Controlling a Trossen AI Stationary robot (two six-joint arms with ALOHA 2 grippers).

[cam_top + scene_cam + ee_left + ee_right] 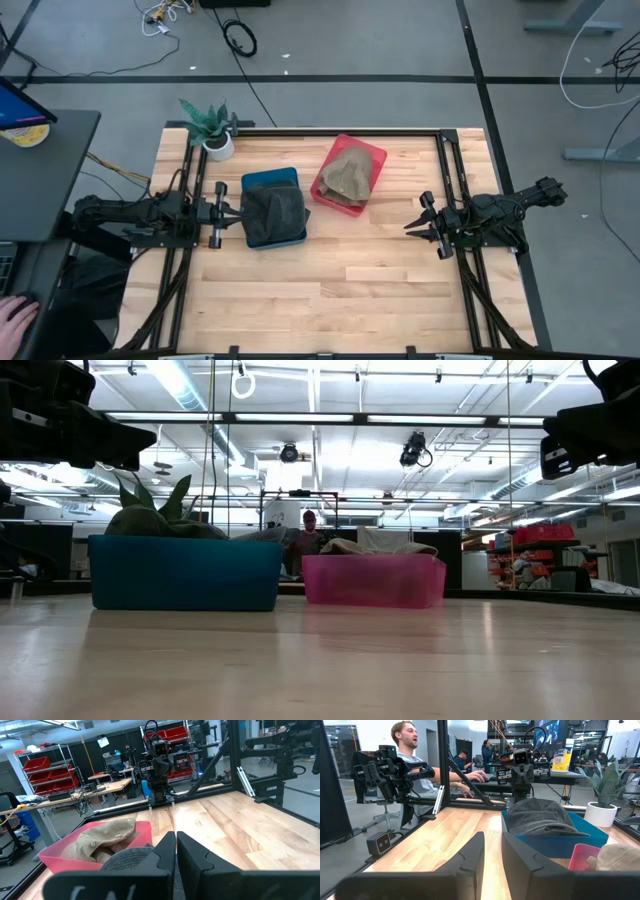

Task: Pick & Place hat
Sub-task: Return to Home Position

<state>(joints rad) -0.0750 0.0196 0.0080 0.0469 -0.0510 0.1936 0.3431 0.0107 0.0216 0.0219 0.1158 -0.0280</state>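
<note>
A dark grey hat (272,212) lies crown up in a blue bin (270,180) left of the table's middle, filling it and showing over the rim (542,817). A tan hat (348,175) lies in a pink bin (368,152) just right of it (102,840). My left gripper (238,213) is level at the blue bin's left side, above its rim, fingers shut (176,836), with nothing between them. My right gripper (412,225) waits level near the table's right side. It points toward the bins, and its fingers stand a little apart (492,842).
A potted plant (212,130) stands at the far left corner. Black frame rails (455,170) run along both sides of the table. Bare wood (330,290) spreads across the near half. A person sits at a desk (415,765) beyond the left edge, one hand (15,318) showing.
</note>
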